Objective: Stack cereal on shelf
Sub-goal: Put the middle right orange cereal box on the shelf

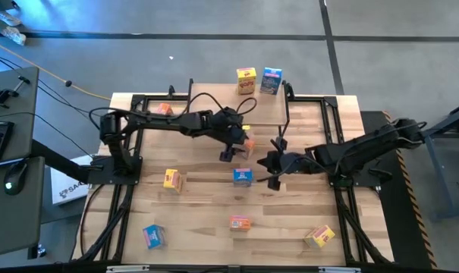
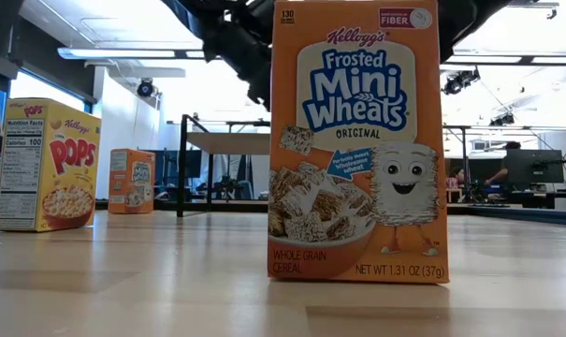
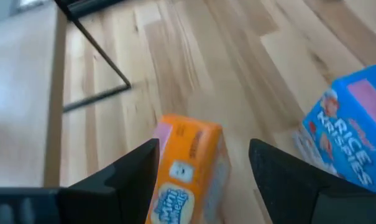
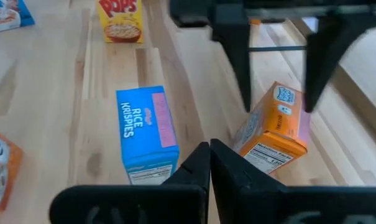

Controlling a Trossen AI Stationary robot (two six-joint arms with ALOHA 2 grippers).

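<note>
Left gripper [image 1: 239,146] at table centre, fingers wide, straddling tilted orange box [image 3: 186,171], not yet clamped. Shelf [image 1: 214,102] at 12 o'clock carries yellow box [image 1: 246,80] and blue box [image 1: 271,80]. Right gripper [image 4: 209,163] pinched closed, empty, near 3 o'clock of orange box. Blue Rice Krispies box [image 4: 147,132] just beside. Risk: leaning box tips or skids as fingers close, giving skewed grip; arms close, may clash.
</note>
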